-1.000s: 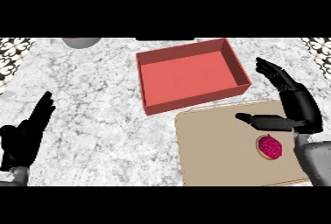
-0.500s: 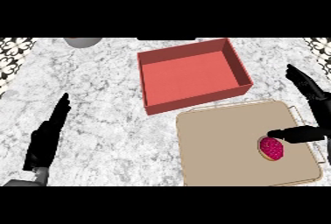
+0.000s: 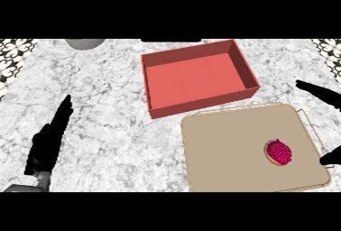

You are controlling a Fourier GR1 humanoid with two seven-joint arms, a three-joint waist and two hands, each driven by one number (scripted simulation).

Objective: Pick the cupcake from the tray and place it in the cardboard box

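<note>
Left hand [image 3: 48,143]: at 8 o'clock on the marble counter [image 3: 100,90], fingers straight and together, pointing to 12, holding nothing.
Grey bowl [image 3: 84,43]: at 11 o'clock, cut by the top edge.
Red box [image 3: 198,76]: at 12 o'clock, open-topped, nothing in it, just beside the tray's far edge.
Tray [image 3: 226,153]: tan, at 4 o'clock.
Cupcake [image 3: 279,152]: pink-topped, on the tray's right half, untouched.
Right hand [image 3: 322,94]: at 3 o'clock, mostly out of view; fingers spread wide, one tip beside the tray's right rim, gripping nothing.

Red box [image 3: 200,76], tan tray [image 3: 233,153], magenta-topped cupcake [image 3: 280,152], grey-white marbled counter [image 3: 106,113]
</note>
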